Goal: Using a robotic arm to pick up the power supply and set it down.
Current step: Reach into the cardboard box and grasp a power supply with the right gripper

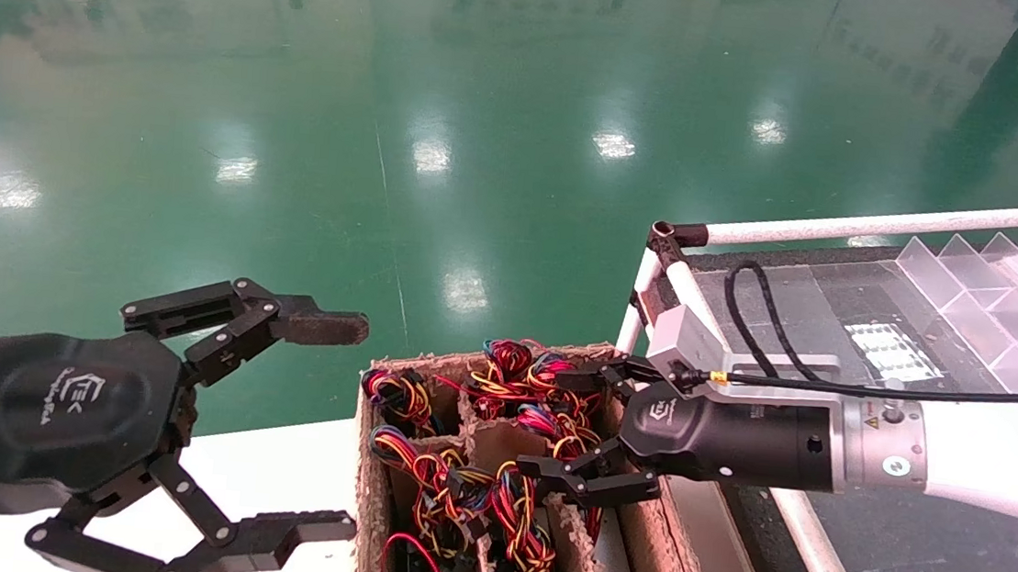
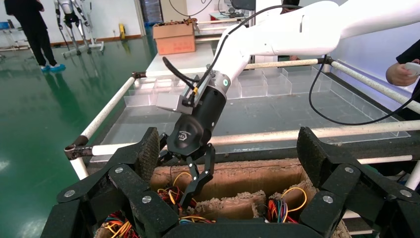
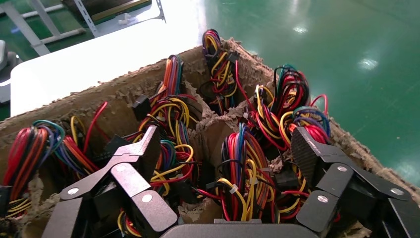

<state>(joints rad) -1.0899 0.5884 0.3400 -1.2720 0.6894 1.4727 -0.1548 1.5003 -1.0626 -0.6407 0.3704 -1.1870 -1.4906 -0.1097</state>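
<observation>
Several power supplies stand in the compartments of a brown cardboard divider box (image 1: 645, 538); mostly their red, yellow, black and blue wire bundles show. My right gripper (image 1: 587, 429) reaches in from the right and is open. In the right wrist view its fingers (image 3: 147, 147) straddle one power supply's wire bundle (image 3: 237, 171) without touching it; the metal body is hidden under the wires. My left gripper (image 1: 326, 427) hangs open above the white table, left of the box, holding nothing. The left wrist view shows the right gripper (image 2: 179, 174) dipping into the box (image 2: 247, 178).
A cart with a white tube frame (image 1: 864, 227) and clear plastic dividers (image 1: 978, 299) stands right of the box. The white table (image 1: 272, 468) lies under my left gripper. Green floor lies beyond. A person (image 2: 29, 29) and another cardboard box (image 2: 173, 37) are far off.
</observation>
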